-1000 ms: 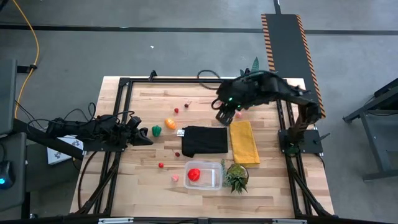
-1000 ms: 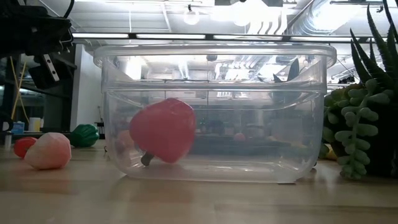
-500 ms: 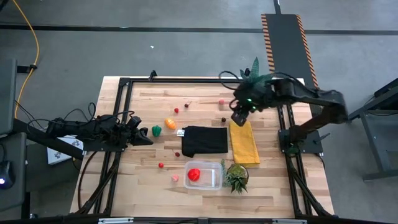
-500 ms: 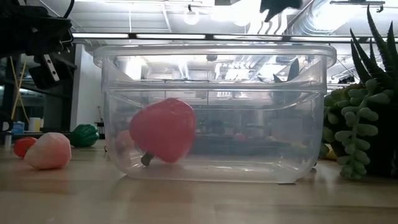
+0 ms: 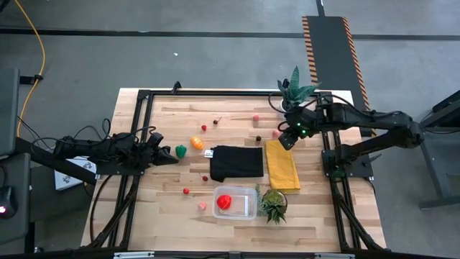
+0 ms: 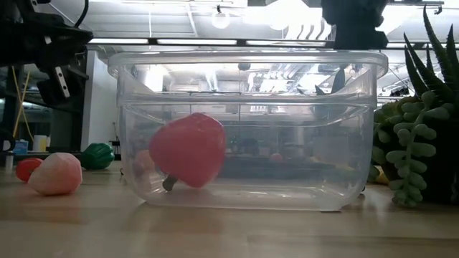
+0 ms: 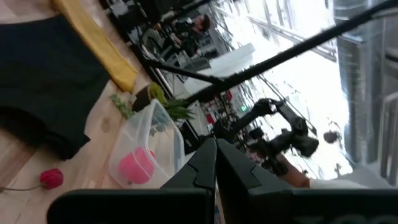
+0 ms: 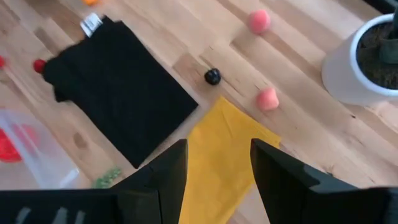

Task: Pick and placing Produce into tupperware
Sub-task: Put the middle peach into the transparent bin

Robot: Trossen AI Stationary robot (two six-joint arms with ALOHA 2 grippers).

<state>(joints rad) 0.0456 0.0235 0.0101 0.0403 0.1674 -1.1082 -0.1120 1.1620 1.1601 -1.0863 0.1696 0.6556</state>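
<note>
High view | right gripper (image 5: 287, 139) over yellow cloth's (image 5: 282, 164) far end, fingers spread, empty | left gripper (image 5: 171, 160) pressed together beside green produce (image 5: 180, 151) | red produce (image 5: 224, 202) inside tupperware (image 5: 251, 203)

I take the tupperware (image 5: 236, 202) as my landmark: one large toy fruit (image 5: 224, 202) lies inside it, a succulent (image 5: 273, 204) stands just right of it, and two small berries (image 5: 203, 205) lie left. Behind it lies a folded cloth (image 5: 236, 162), with another cloth (image 5: 282, 164) to that one's right, beneath my right gripper (image 5: 288, 139).
</note>
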